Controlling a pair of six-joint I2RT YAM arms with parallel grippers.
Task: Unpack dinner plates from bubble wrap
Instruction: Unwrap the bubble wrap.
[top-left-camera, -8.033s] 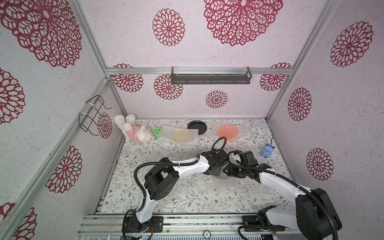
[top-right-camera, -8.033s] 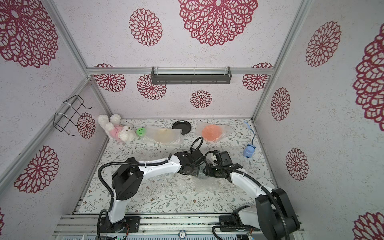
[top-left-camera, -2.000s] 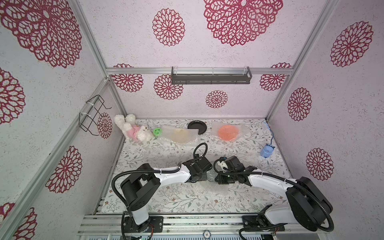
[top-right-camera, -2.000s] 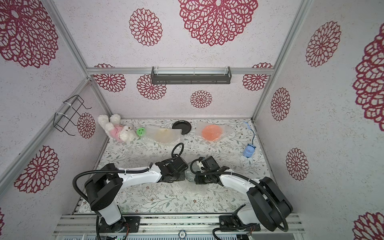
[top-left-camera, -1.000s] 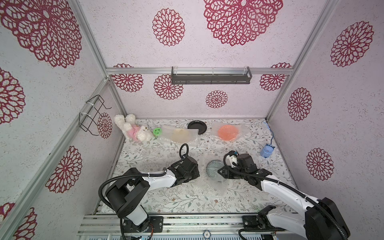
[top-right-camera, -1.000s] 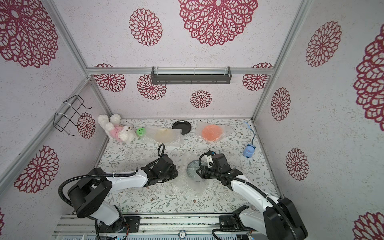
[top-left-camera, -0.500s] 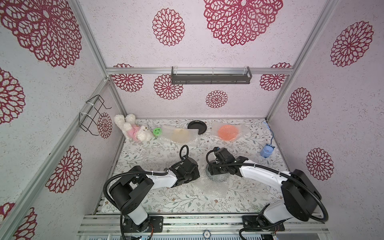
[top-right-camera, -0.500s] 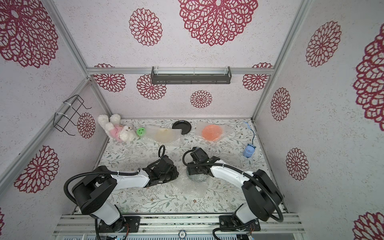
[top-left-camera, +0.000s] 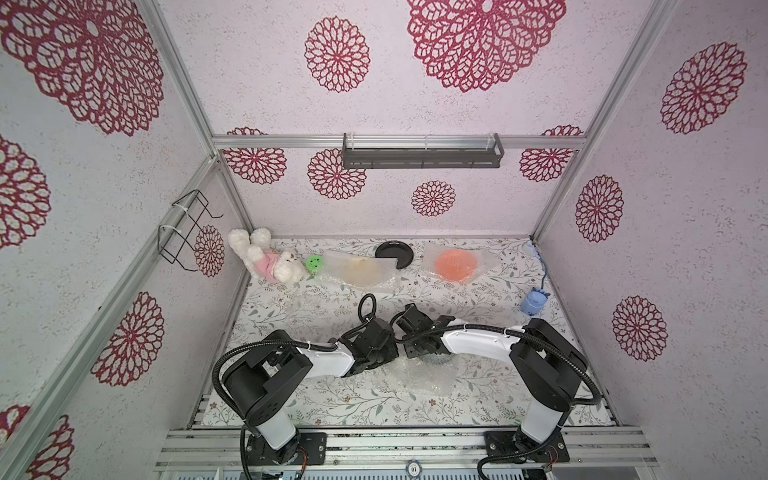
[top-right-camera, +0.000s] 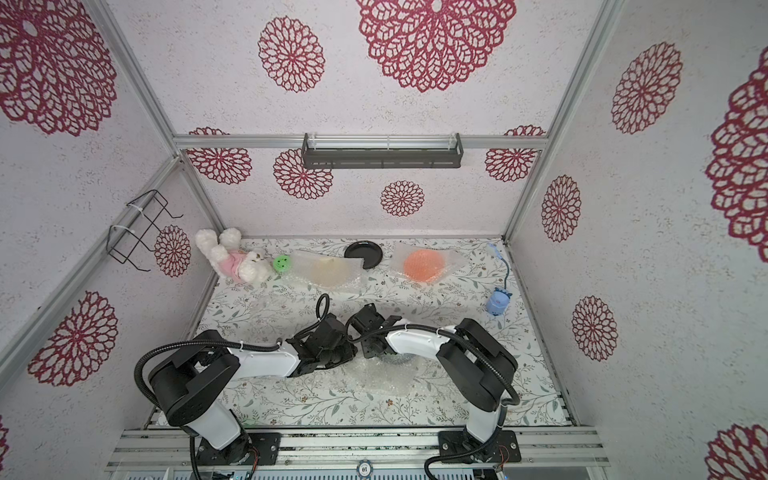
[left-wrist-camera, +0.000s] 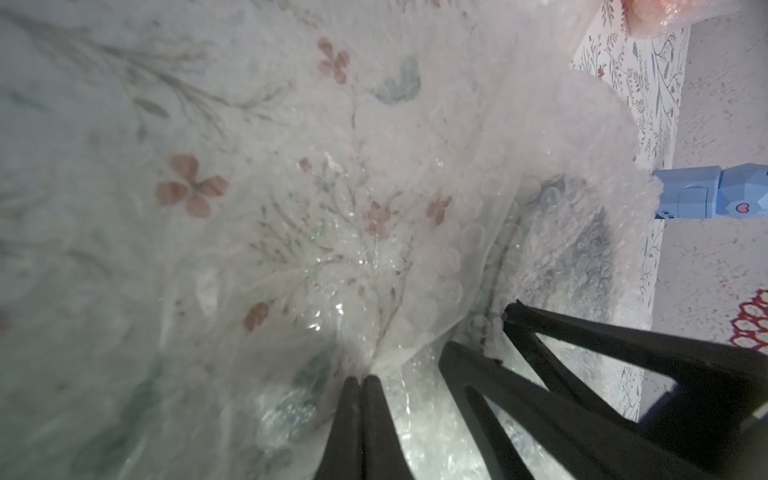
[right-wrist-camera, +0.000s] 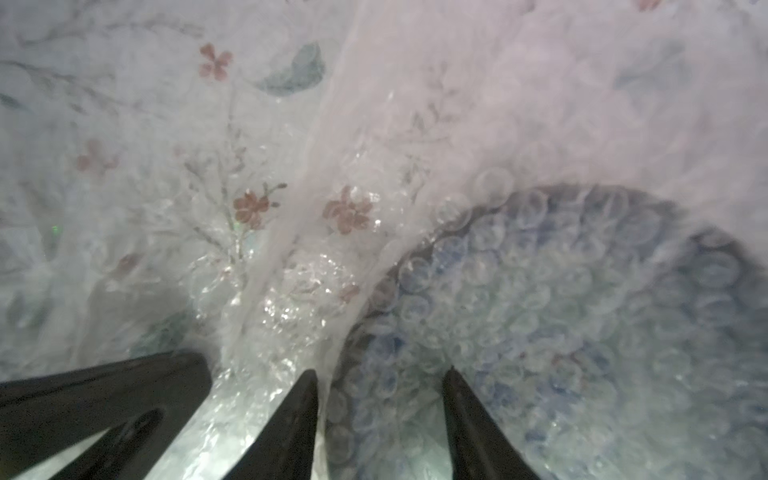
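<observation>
My left gripper is shut on a fold of the bubble wrap near the table's front centre. Under that clear sheet lies the blue-green dinner plate; both top views show only a sliver of it past my right arm. My right gripper stands open right next to the left one. Its fingers straddle the wrapped plate's rim, one finger over the plate, the other beside the rim.
At the back lie an orange plate and a cream plate, both under bubble wrap, and a bare black plate. A plush rabbit and a green smiley disc are back left. A small blue toy stands at the right.
My right arm has swung in from the right over the blue-green plate and now hides most of it. The left gripper has shifted slightly left, still pinching the wrap.
</observation>
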